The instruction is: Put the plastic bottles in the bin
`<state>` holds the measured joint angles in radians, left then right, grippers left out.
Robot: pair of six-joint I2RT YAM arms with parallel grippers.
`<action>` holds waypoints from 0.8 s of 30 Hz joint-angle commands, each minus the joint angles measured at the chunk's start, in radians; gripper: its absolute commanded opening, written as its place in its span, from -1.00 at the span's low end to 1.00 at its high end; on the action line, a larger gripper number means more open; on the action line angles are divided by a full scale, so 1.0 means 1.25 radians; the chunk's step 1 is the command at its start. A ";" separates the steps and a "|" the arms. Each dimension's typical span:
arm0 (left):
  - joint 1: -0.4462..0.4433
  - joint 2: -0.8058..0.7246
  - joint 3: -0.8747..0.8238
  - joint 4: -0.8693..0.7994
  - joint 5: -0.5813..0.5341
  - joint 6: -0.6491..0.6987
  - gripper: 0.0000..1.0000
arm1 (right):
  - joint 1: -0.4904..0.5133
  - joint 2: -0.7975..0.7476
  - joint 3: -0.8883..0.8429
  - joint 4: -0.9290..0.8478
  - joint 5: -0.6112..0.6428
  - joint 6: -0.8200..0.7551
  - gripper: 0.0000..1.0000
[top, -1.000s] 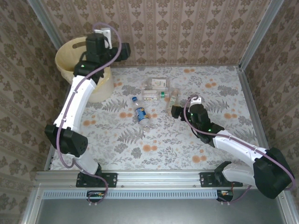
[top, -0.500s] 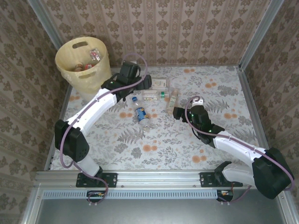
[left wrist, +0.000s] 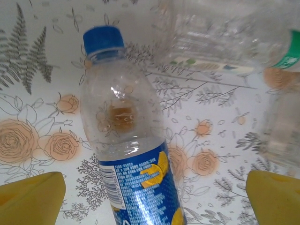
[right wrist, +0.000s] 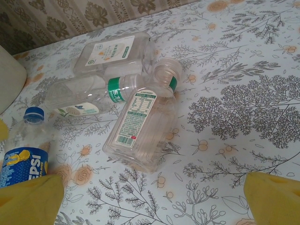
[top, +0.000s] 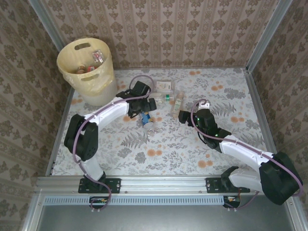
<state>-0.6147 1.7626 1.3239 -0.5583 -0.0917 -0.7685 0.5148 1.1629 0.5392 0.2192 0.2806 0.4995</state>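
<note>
Both sets of fingers are spread wide, nothing gripped. My left fingers (left wrist: 33, 199) sit either side of the blue-cap bottle (left wrist: 131, 154), which lies on its side on the counter (top: 168, 144), cap pointing away from me, label end nearest. My right fingers (right wrist: 28, 201) face the squarish bottle (right wrist: 140, 126), also lying down, ahead of me and not yet straddled. The bin (top: 86, 79) stands at the far left corner, well apart from both, w/ a few bottles already inside.

What could go wrong, as I judge it:
- The blue-cap bottle is round & prob. light. If one pad touches first it rolls off line and I close on air.
- Thin clear plastic + glossy label: squeeze too hard and it buckles or squirts out.
- On the right, the squarish bottle rests against the green-band bottle (right wrist: 93, 96). Closing there may catch both, or shove the neighbour away.
- My two wrists are near each other mid-counter, so lifting together risks a bump.
- Long carry to the bin: a weak grip could drop the bottle short, or clip the rim.
</note>
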 commanded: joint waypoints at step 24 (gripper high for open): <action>0.060 0.142 -0.070 0.173 0.109 -0.028 0.55 | -0.009 -0.008 0.010 -0.051 -0.011 -0.001 1.00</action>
<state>-0.5434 1.9358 1.2602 -0.3836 0.0116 -0.8085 0.5083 1.1606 0.5392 0.1749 0.2775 0.5011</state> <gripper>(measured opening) 0.781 0.999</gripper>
